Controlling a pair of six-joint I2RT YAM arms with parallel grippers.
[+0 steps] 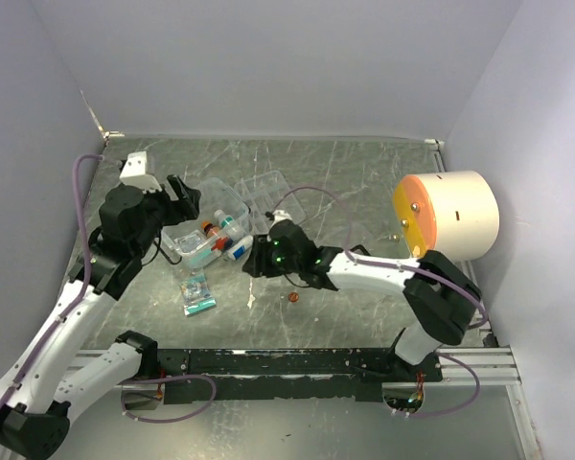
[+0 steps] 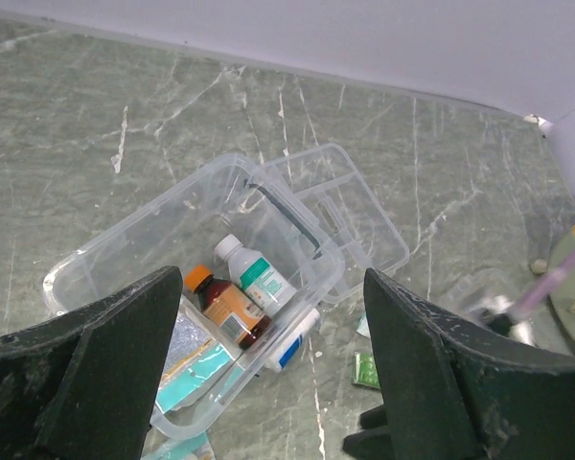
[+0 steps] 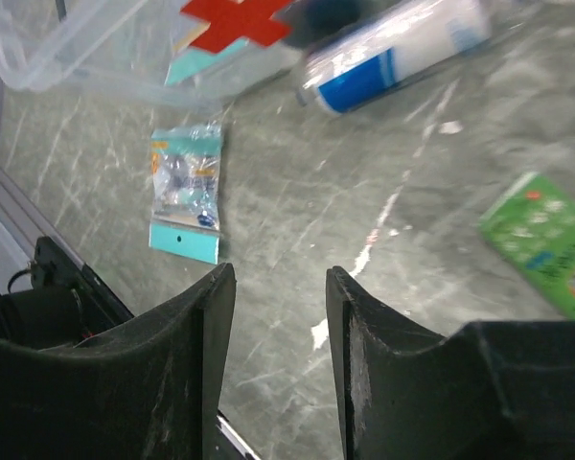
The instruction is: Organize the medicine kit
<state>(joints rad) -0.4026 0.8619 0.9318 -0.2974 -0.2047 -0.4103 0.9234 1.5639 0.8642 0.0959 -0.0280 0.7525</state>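
kit sits at 10 o'clock of the right gripper, it and the left gripper both released and empty; looks light, thin, slick, flexy plastic, so pinch a wall rim or the handle.

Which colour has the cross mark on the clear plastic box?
Red. The cross mark on the clear plastic rectangular box shows best in the right wrist view.

Bare counter lies at 12 o'clock of the medicine kit; the cream cylinder blocks 3 o'clock, a sachet 6 o'clock.
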